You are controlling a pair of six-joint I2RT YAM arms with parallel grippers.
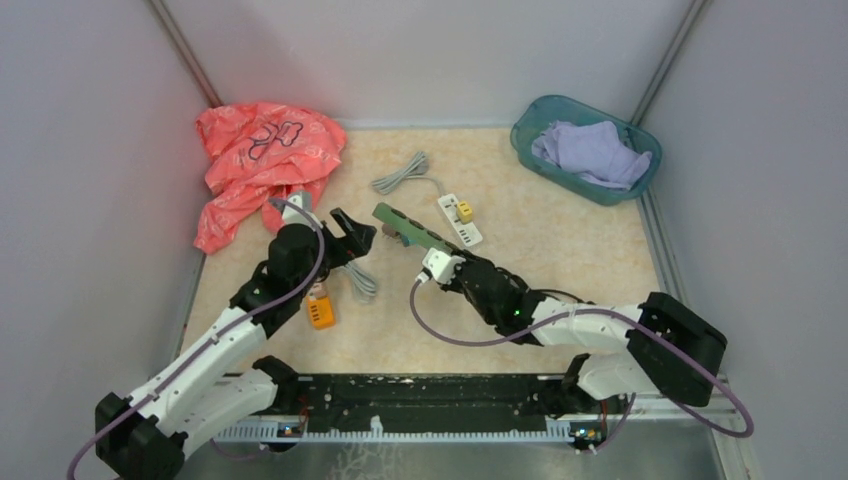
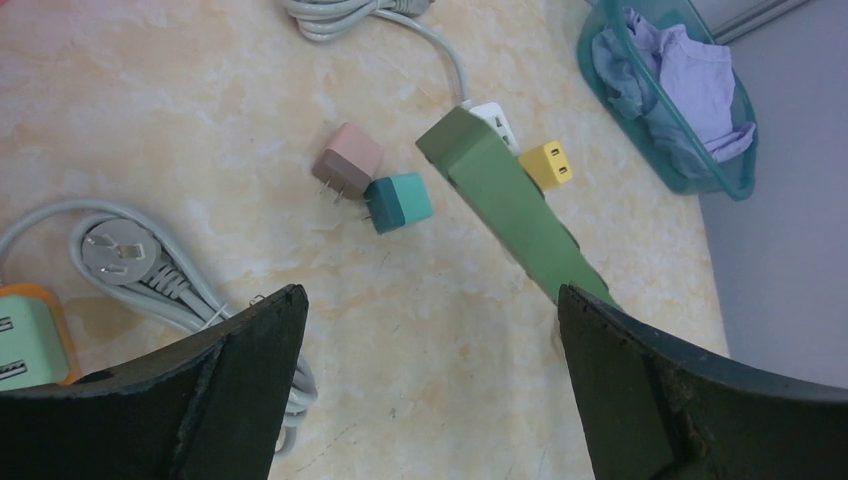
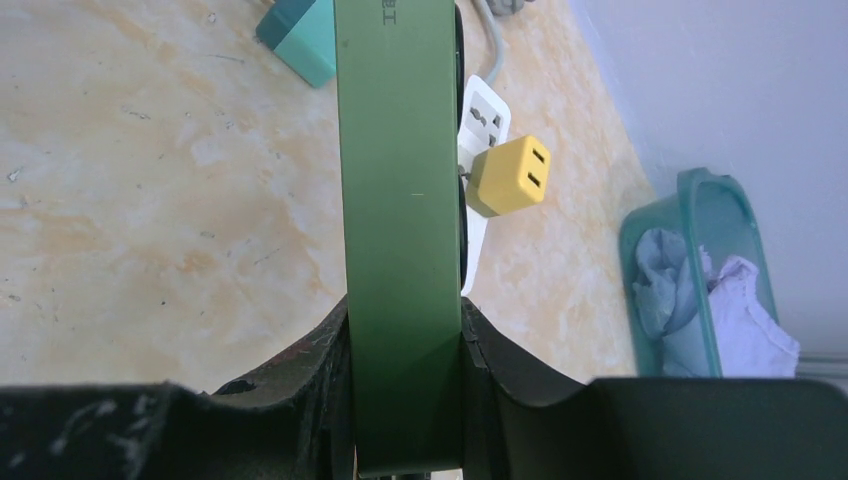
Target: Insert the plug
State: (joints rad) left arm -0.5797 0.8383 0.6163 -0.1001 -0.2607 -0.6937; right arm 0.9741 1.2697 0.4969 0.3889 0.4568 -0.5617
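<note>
My right gripper [image 1: 438, 262] is shut on one end of a long green power strip [image 1: 408, 227] and holds it above the table; it fills the middle of the right wrist view [image 3: 400, 200]. Below it lie a pink plug [image 2: 345, 160] and a teal plug [image 2: 398, 202], loose on the table. A yellow plug [image 3: 510, 175] sits in a white power strip [image 3: 483, 115]. My left gripper [image 1: 355, 232] is open and empty, above bare table just left of the green strip [image 2: 510, 205].
A grey cord with its plug [image 2: 120, 255] and an orange-edged power strip [image 1: 320, 308] lie under the left arm. A pink plastic bag [image 1: 265, 150] is at the back left. A teal basket of cloth [image 1: 585, 148] is at the back right.
</note>
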